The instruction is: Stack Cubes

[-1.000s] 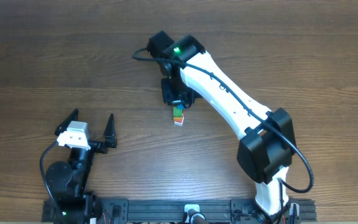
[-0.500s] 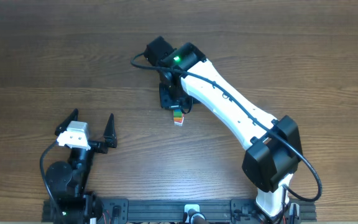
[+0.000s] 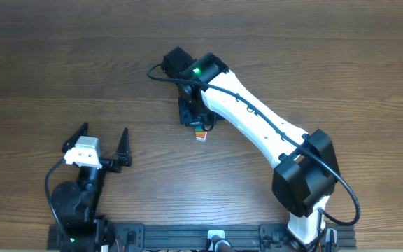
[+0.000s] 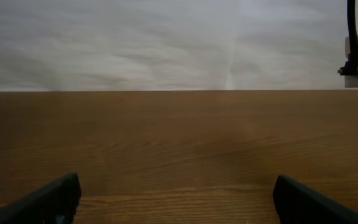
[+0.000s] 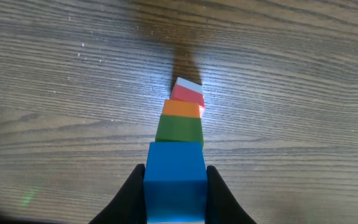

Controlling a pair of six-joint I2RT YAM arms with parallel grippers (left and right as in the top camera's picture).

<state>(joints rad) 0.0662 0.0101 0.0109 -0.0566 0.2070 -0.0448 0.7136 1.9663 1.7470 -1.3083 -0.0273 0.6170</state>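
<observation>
Close to the bases, the left arm (image 3: 75, 196) sits folded at the table's (image 3: 341, 63) near left. The left gripper (image 3: 103, 130) has its fingers spread wide apart and holds nothing. Its own view looks low across the wood to the table's far edge, with a pale wall behind it.

From the near right, the right arm (image 3: 257, 126) stretches diagonally up and leftward across the middle, its wrist bent down over the stack (image 3: 200, 133) near the table's centre. The right gripper (image 5: 174, 177) is clamped on the blue cube (image 5: 174, 186), one finger pressed to each side. The blue cube is lined up over the green cube (image 5: 179, 129); whether the two touch cannot be told. Under the green cube come the orange cube (image 5: 182, 108), the red cube (image 5: 186, 94) and the white cube (image 5: 189, 84) at the bottom, on the wood. The column looks slightly uneven, with the lower cubes offset from those above.

The stack stands well apart from the left gripper. Wood spreads wide around it on all sides, and the far half of the table lies beyond the right arm's wrist.
</observation>
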